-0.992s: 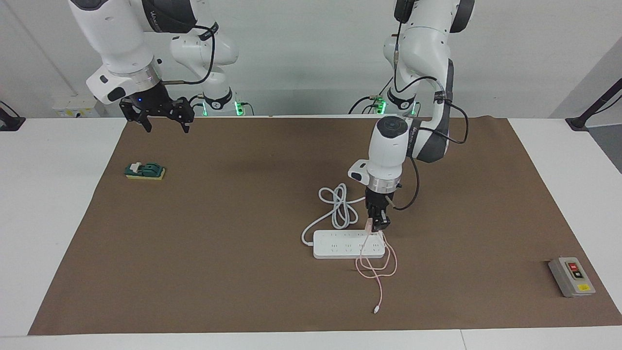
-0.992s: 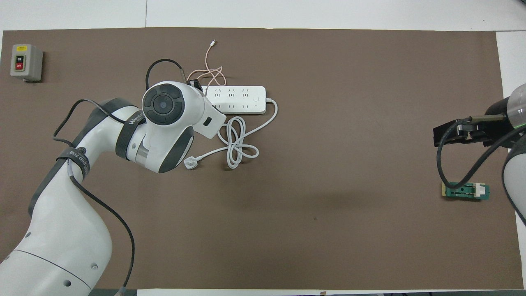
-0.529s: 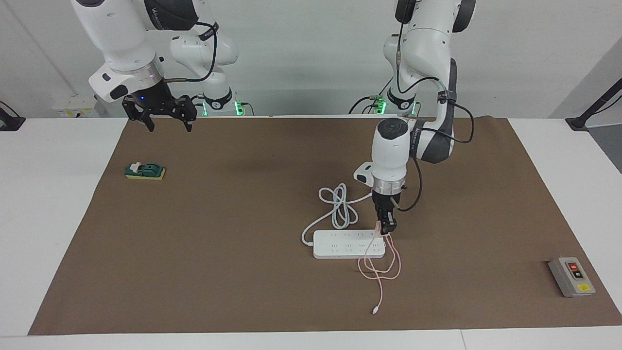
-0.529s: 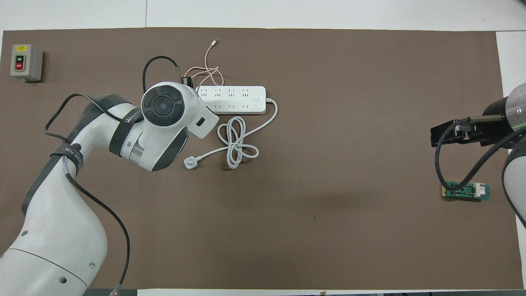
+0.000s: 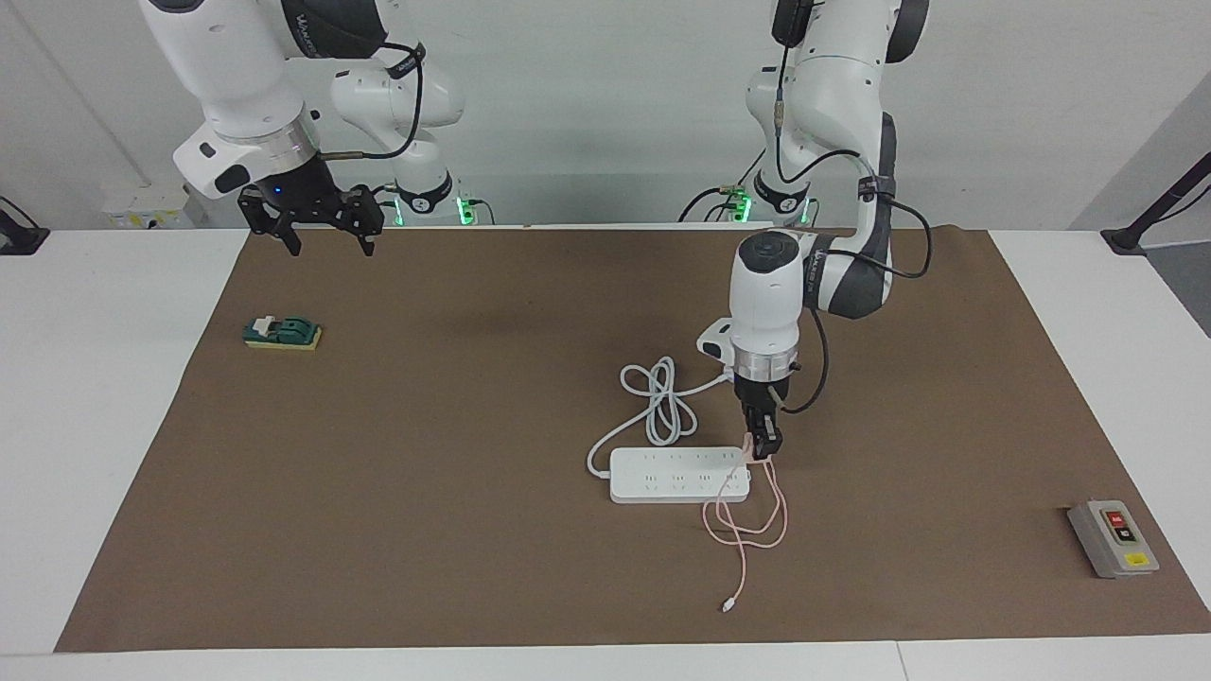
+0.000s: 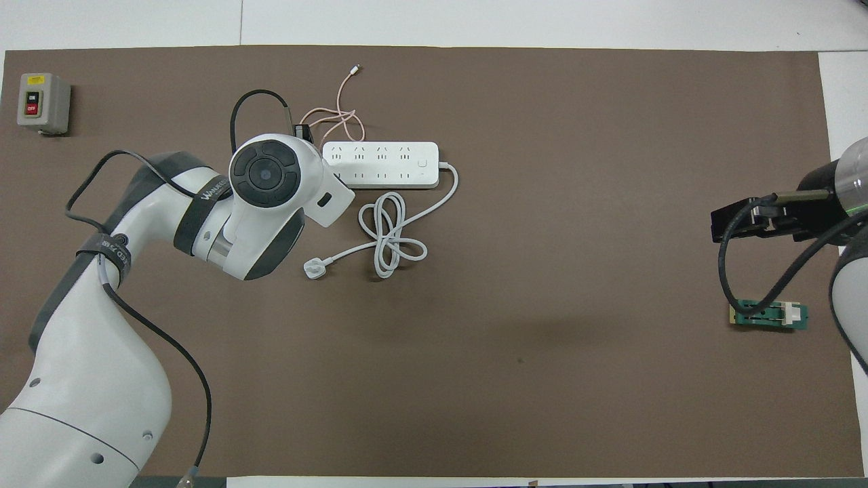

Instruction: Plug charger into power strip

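Facing view: my left claw [image 5: 763, 445] is clenched on the charger [image 5: 754, 448], hanging just over the end of the power strip [image 5: 677, 475] toward my left arm's end of the worktop [image 5: 426, 454]. Seen from the claw, the strip's body runs off toward 9 o'clock in this view; its long axis lies 3-to-9, across the worktop. The charger sits at the strip's 3 o'clock end. Can't tell whether the prongs touch an outlet yet. The pink cable [image 5: 747, 525] loops off the strip toward 6 o'clock and ends in a small white connector. The strip's white cord [image 5: 658, 402] coils at 12 o'clock of it.

My guess is the coming move turns on one thing: the charger must line up with an end outlet, then go straight down. The left arm is far nearer. My right claw [image 5: 322, 227] is released, waiting high at the right arm's end, above the green block [image 5: 282, 332].

Overhead view: my own wrist hides the left claw; only a dark tip shows at the strip's 9 o'clock end here, and the charger itself is hidden. This view does show the outlet layout: two rows, all visible ones free. It also shows the white three-pin plug [image 6: 314, 269] lying loose, which the facing view hides. Grey switch box [image 6: 43, 103] sits at 10 o'clock, well apart.
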